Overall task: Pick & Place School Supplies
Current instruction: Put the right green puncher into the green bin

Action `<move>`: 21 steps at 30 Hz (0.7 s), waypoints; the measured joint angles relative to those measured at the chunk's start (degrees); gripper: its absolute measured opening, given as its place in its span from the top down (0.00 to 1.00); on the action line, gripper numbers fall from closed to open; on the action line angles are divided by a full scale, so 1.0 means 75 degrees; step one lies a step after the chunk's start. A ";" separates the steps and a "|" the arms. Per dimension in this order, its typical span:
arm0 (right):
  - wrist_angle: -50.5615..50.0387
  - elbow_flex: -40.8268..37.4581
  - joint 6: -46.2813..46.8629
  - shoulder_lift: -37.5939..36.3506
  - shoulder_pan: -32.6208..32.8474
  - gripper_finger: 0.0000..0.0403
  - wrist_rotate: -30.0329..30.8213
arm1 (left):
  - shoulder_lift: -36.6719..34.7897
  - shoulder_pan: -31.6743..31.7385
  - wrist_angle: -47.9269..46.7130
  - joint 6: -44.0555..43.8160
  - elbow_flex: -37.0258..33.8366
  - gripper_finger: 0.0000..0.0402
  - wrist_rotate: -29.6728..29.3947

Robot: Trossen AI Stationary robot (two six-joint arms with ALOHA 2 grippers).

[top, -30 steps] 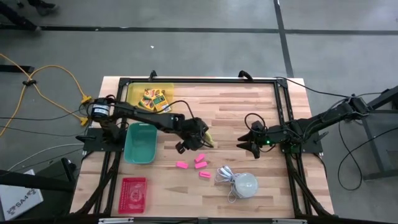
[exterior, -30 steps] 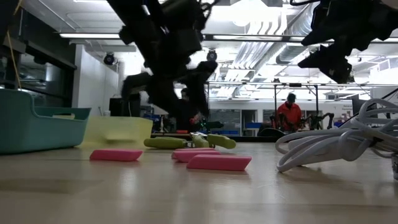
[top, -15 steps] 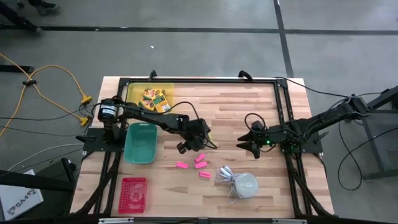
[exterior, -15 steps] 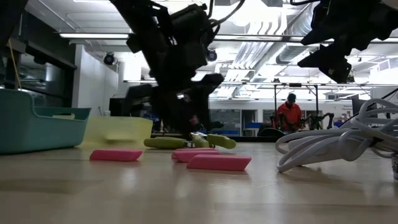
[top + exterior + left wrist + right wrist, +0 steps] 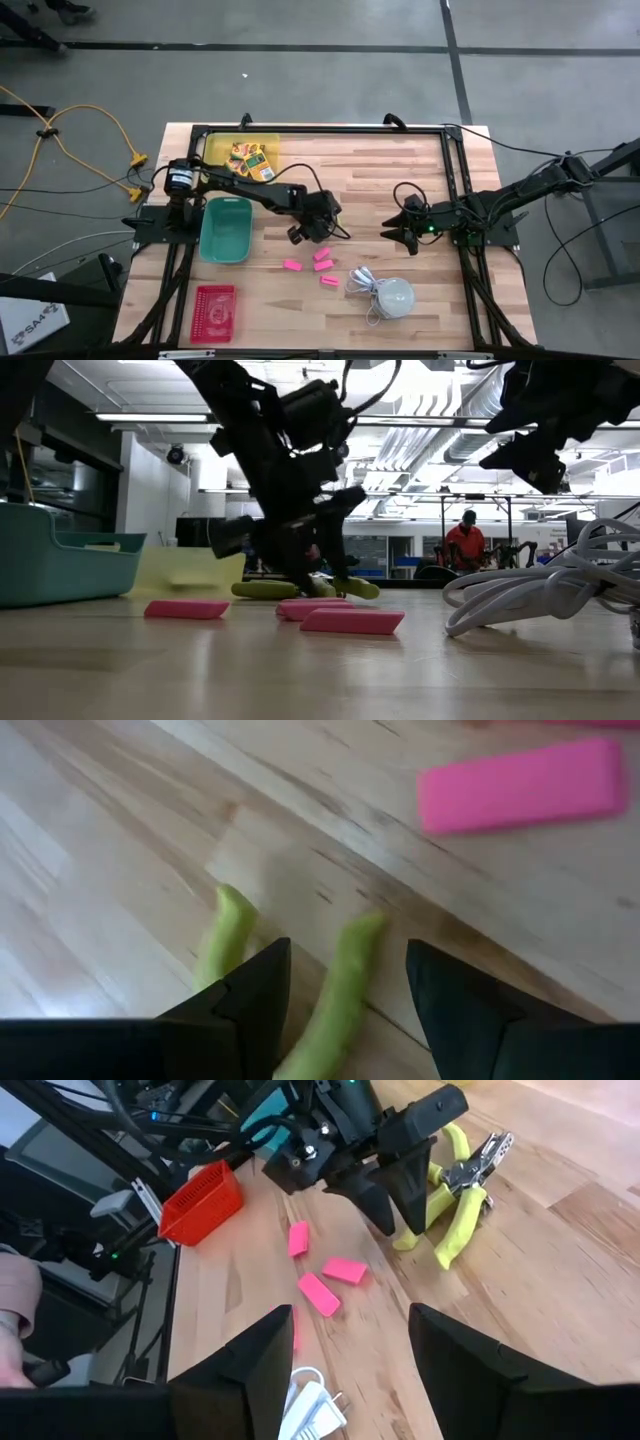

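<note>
Box (image 5: 248, 159) print seems unreadable here.

Count on the table: 4 pink eraser blocks (image 5: 291, 265) (image 5: 322, 254) (image 5: 322, 265) (image 5: 329, 280), clustered mid-table. 1 lime-green-handled tool (image 5: 452, 1190), two handles showing in the left wrist view. Yellow-and-green boxes (image 5: 248, 160) sit packed in the yellow tray (image 5: 215, 147); looks like 3, exact number hard to tell from above. Containers: 3 total, that yellow tray, 1 teal bin (image 5: 225, 229), 1 red basket (image 5: 214, 312). 1 white dome (image 5: 394, 296) with 1 coiled white cord (image 5: 364, 284). 2 arms, 1 gripper each: left gripper (image 5: 313, 233), right gripper (image 5: 392, 231). 1 person in the room behind (image 5: 464, 544).
</note>
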 joint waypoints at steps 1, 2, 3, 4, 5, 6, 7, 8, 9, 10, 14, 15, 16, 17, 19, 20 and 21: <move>-0.0021 0.0000 -0.0001 0.0003 0.0000 0.53 0.0000 | 0.0047 -0.0003 0.0078 0.0109 0.0024 0.52 -0.0011; -0.0023 0.0000 -0.0002 0.0003 0.0000 0.53 -0.0003 | 0.0068 -0.0003 0.0020 0.0139 0.0018 0.52 -0.0075; -0.0008 0.0000 -0.0009 0.0003 0.0000 0.53 -0.0006 | 0.0071 -0.0003 -0.0049 0.0141 -0.0001 0.52 -0.0118; -0.0003 0.0000 -0.0024 0.0000 0.0000 0.53 -0.0009 | 0.0128 -0.0003 0.0002 0.0170 0.0002 0.52 -0.0157; -0.0014 0.0000 -0.0024 0.0003 0.0000 0.53 -0.0032 | 0.0151 -0.0003 0.0026 0.0242 0.0017 0.52 -0.0158; -0.0020 0.0000 -0.0027 0.0003 0.0000 0.53 -0.0035 | 0.0153 -0.0003 0.0014 0.0271 0.0019 0.52 -0.0189; -0.0005 0.0000 -0.0027 0.0003 0.0000 0.53 -0.0038 | 0.0153 -0.0003 0.0014 0.0267 0.0019 0.52 -0.0213; -0.0003 0.0000 -0.0027 0.0003 0.0000 0.53 -0.0038 | 0.0153 -0.0003 0.0013 0.0283 0.0019 0.52 -0.0234; -0.0016 0.0000 -0.0027 0.0003 0.0000 0.53 -0.0038 | 0.0153 -0.0006 0.0012 0.0314 0.0019 0.52 -0.0251; -0.0018 0.0000 -0.0027 0.0003 0.0000 0.53 -0.0038 | 0.0153 -0.0006 0.0017 0.0329 0.0019 0.52 -0.0292; -0.0015 0.0000 -0.0027 0.0003 0.0000 0.53 -0.0038 | 0.0153 0.0041 0.0013 0.0333 0.0017 0.55 -0.0403; -0.0015 0.0000 -0.0027 0.0003 0.0000 0.53 -0.0038 | 0.0153 0.0070 0.0008 0.0333 0.0016 0.56 -0.0399; -0.0013 0.0000 -0.0027 0.0003 0.0000 0.53 -0.0040 | 0.0153 0.0104 0.0008 0.0333 0.0017 0.58 -0.0402; -0.0012 0.0000 -0.0027 0.0003 0.0000 0.53 -0.0047 | 0.0153 0.0135 0.0008 0.0333 0.0016 0.59 -0.0422; -0.0009 0.0000 -0.0027 0.0003 0.0000 0.53 -0.0055 | 0.0153 0.0198 0.0008 0.0333 0.0016 0.62 -0.0452; -0.0006 0.0000 -0.0027 0.0003 0.0000 0.53 -0.0055 | 0.0156 0.0223 0.0005 0.0332 0.0016 0.63 -0.0468; 0.0001 0.0000 -0.0027 0.0003 0.0000 0.53 -0.0055 | 0.0156 0.0242 0.0005 0.0330 0.0016 0.63 -0.0481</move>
